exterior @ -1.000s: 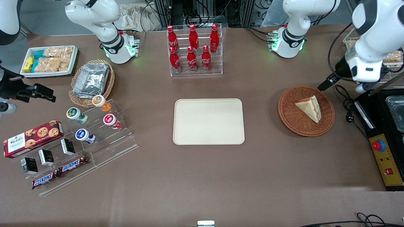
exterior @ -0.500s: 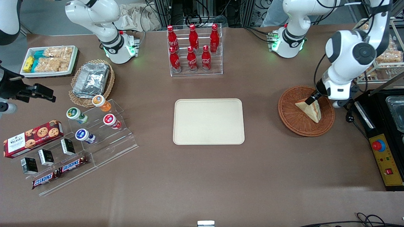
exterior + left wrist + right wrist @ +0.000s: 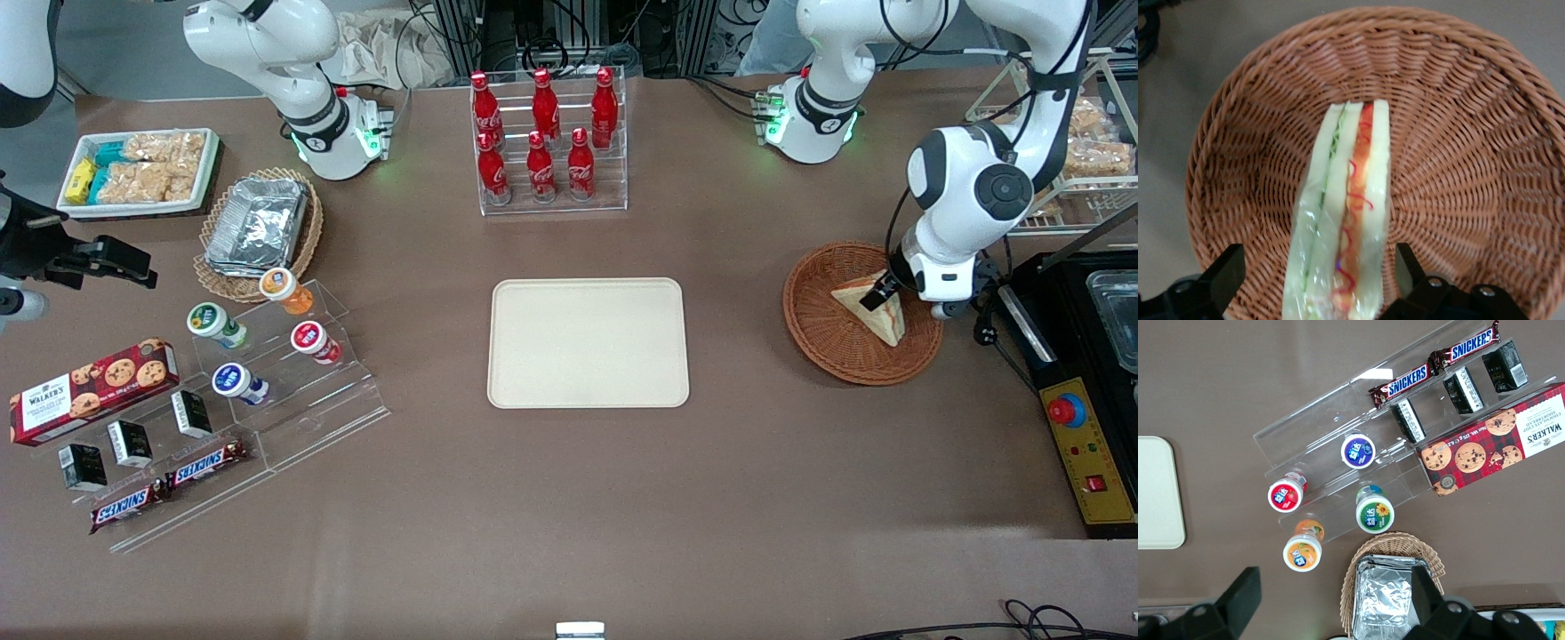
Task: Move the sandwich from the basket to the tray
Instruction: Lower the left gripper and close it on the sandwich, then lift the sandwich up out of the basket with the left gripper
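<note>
Here, my hand points down into the basket, fingers spread, straddling the sandwich, which lies in the basket; tray bare, mid-bench, well apart.

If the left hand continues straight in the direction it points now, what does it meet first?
Probably the sandwich: the left hand is open with one finger on each side of it, just above the basket. Remaining depth is unclear.

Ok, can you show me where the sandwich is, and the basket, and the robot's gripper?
sandwich (image 3: 1345, 220): left wrist view, on its striped cut edge.
basket (image 3: 822, 342): front view, on its bare woven floor.
gripper (image 3: 1318, 280): left wrist view, midway between the open fingers, astride the sandwich.
</note>
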